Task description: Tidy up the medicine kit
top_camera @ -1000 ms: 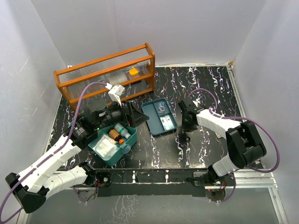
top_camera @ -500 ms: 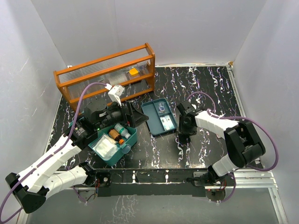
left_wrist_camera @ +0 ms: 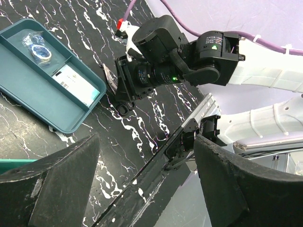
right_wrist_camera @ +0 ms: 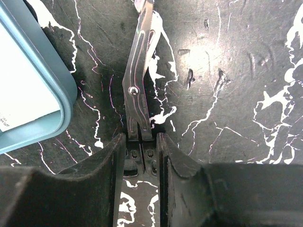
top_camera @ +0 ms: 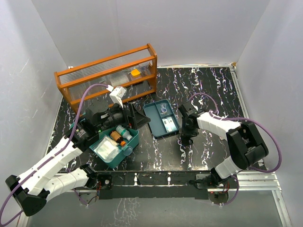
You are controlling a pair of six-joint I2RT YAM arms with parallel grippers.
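Picking up the scissors (right_wrist_camera: 136,90) from the tabletop (right_wrist_camera: 227,71) is the step in hand. The right tool (right_wrist_camera: 141,137) is closed on their end, just beside the teal tray (right_wrist_camera: 66,94), which lies apart from the open box (top_camera: 133,138) holding bottles (top_camera: 120,132) and a packet (top_camera: 105,149). Next, you should lift them clear without dragging, carry them over the tray rim and set them down inside; your left tool (left_wrist_camera: 146,139) hangs wide open and empty.
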